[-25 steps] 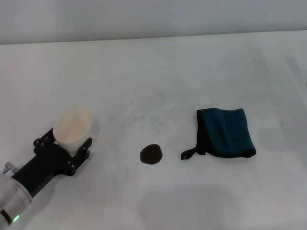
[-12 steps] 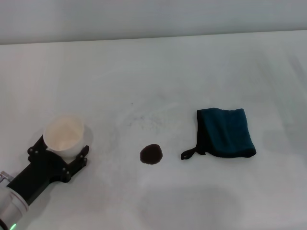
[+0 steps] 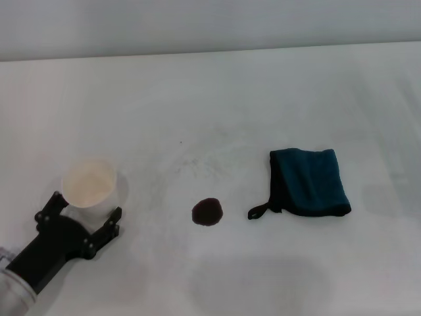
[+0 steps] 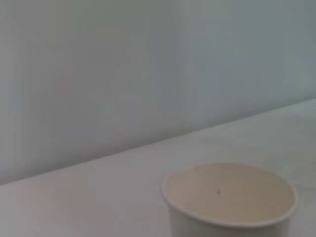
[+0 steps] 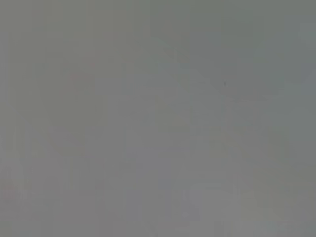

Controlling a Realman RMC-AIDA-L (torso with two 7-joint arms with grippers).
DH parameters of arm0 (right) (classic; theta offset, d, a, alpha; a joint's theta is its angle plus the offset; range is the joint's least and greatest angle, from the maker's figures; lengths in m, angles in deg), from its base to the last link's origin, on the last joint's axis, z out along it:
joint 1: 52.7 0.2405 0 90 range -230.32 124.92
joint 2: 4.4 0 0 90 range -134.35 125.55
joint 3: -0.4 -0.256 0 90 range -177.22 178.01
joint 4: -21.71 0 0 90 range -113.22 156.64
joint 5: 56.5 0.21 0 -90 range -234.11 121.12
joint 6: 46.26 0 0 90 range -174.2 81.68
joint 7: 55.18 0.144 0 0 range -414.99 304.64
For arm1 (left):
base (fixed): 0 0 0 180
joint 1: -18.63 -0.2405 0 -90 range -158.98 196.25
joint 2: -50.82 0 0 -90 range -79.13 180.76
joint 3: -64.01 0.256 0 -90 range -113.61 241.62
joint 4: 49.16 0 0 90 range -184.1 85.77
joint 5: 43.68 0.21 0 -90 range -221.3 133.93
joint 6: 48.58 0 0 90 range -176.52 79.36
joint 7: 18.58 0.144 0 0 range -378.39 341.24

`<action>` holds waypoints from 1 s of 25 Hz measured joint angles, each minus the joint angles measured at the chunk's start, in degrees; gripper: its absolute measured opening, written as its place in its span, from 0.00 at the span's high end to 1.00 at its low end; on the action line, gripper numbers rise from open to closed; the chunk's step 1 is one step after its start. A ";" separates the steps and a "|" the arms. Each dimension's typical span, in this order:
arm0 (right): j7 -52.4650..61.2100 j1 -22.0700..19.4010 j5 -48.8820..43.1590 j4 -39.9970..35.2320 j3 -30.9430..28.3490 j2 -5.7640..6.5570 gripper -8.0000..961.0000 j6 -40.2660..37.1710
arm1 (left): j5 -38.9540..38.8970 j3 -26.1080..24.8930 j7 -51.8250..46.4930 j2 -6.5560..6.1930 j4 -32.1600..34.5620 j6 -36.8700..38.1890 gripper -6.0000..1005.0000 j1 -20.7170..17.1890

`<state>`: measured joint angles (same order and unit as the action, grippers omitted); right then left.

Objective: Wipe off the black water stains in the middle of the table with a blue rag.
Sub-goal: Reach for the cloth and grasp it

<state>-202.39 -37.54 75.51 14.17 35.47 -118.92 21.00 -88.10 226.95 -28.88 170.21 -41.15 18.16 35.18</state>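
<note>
Left pincer nearest, spread, fingers flanking white paper cup, not gripping; careless swing could tip cup; black water stains mid-surface; blue rag beyond, right, untouched; right pincer unseen; loop tab may snag.

- Bench: smooth, matt white top.
- Blue rag: soft cloth, black edging.
- Cup: matt white paper.
- Left hand: matt black plastic.
</note>
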 joint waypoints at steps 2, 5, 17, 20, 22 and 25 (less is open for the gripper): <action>0.00 0.00 0.04 -0.07 -0.01 0.00 0.28 0.00 | -0.49 0.00 -0.01 0.01 0.06 1.29 0.12 -1.33; 0.00 0.01 0.20 -0.11 -0.01 0.00 0.28 -0.10 | -1.89 0.00 -0.03 -0.10 0.33 3.40 0.12 -3.36; 4.56 -0.84 -0.20 -2.88 2.10 0.10 0.28 2.75 | -9.69 -0.09 -0.07 -0.41 -0.69 12.27 0.12 -11.72; 13.40 -1.43 -1.93 -5.61 2.70 0.38 0.28 1.04 | -14.05 -0.10 -0.05 -0.39 -1.78 13.84 0.12 -12.68; 21.97 -1.77 -5.46 -9.44 3.00 0.50 0.28 -1.41 | -17.35 -0.10 -0.08 -0.41 -2.76 15.25 0.12 -13.36; 36.50 -1.93 -13.22 -16.73 3.05 0.56 0.28 -5.16 | -23.01 -0.10 -0.08 -0.42 -4.47 17.85 0.12 -13.86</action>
<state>-165.89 -39.47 62.28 -2.56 38.52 -118.36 15.84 -111.10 226.85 -28.96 169.79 -45.62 36.02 21.32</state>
